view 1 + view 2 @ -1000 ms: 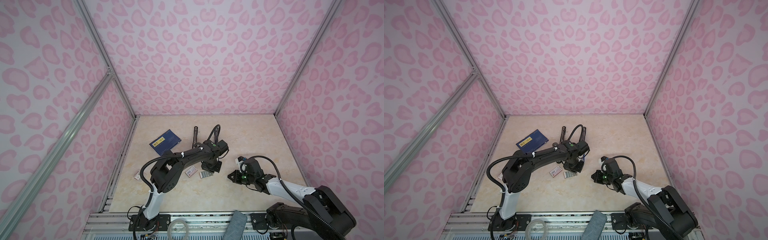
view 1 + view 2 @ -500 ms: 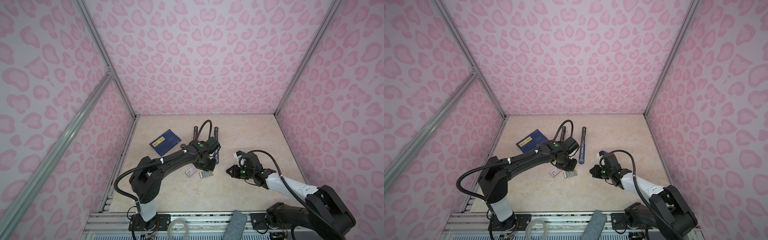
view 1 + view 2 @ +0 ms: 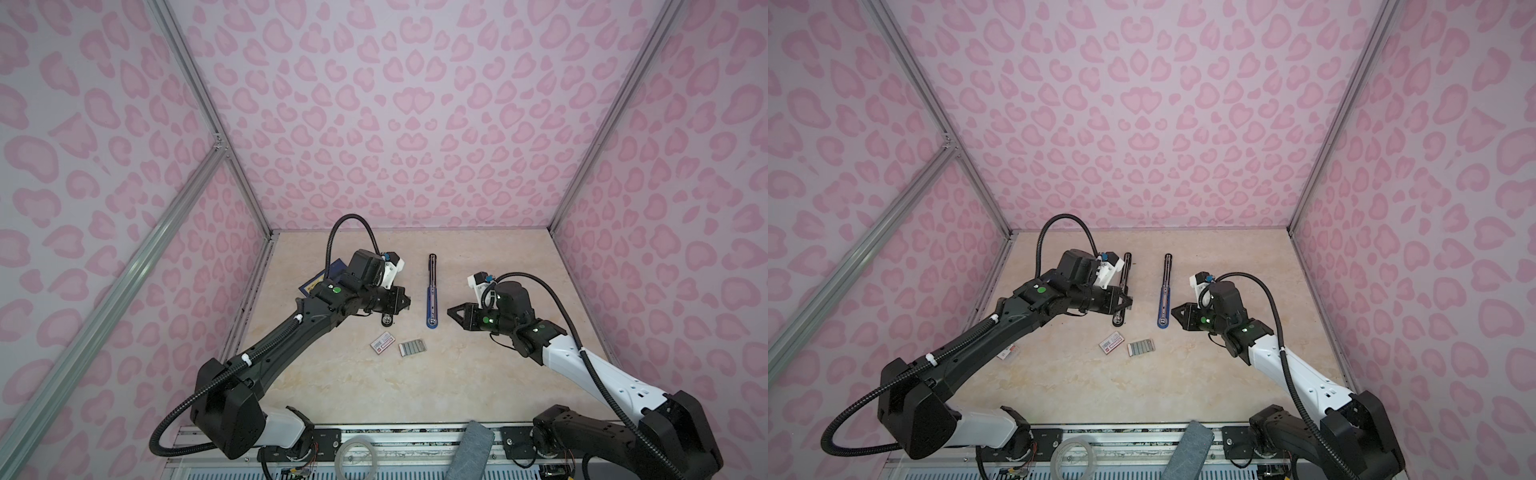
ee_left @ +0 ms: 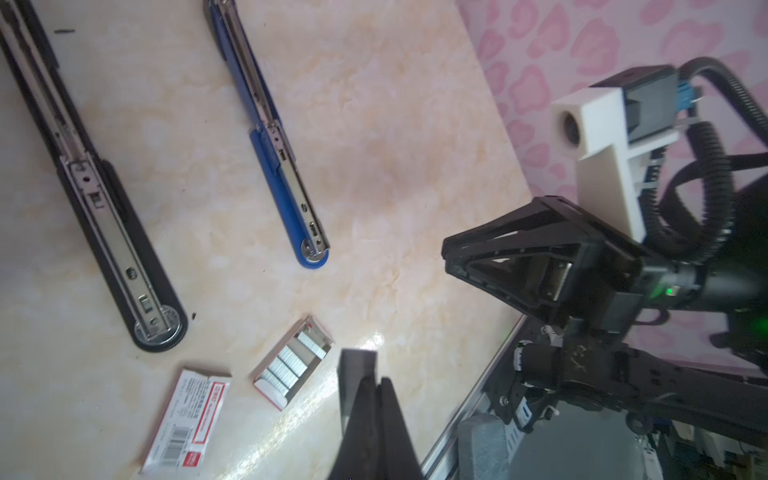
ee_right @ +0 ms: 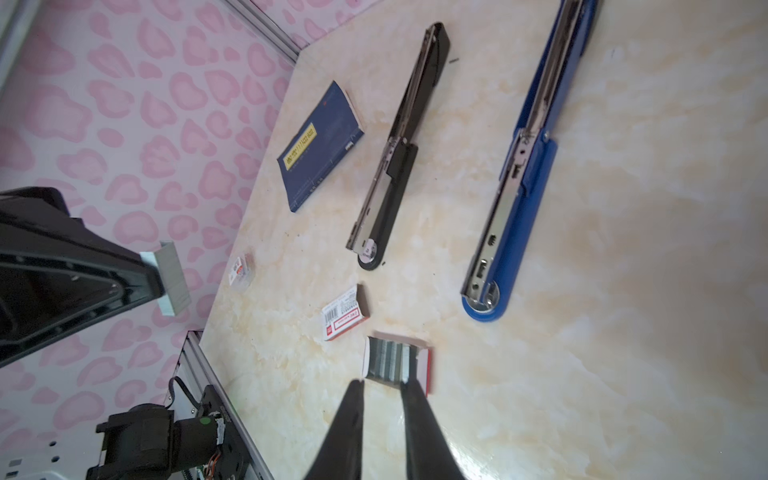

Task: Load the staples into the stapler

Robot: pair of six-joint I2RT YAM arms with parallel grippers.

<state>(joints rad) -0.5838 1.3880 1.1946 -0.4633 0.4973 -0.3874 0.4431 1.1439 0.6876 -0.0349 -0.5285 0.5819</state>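
The blue stapler (image 3: 432, 293) and black stapler (image 5: 401, 162) lie opened flat, rails up to receive a strip of staples (image 5: 170, 282), which the left pincer (image 4: 371, 376) pinches near the black one (spare staples (image 3: 412, 348) wait in their tray), while the right pincer (image 5: 382, 390), narrowly parted, holds nothing.

A robot lab test cell: pink-patterned panels (image 3: 407, 124), aluminium framing (image 3: 196, 91), marble-look tabletop (image 3: 478, 374)

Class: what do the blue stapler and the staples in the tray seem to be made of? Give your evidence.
The blue stapler: body probably glossy moulded plastic, uniform blue with a soft sheen; its inner rail is bright metal with mirror-like glints. The staples: metal, likely steel wire, in matte silvery-grey ribbed strips.
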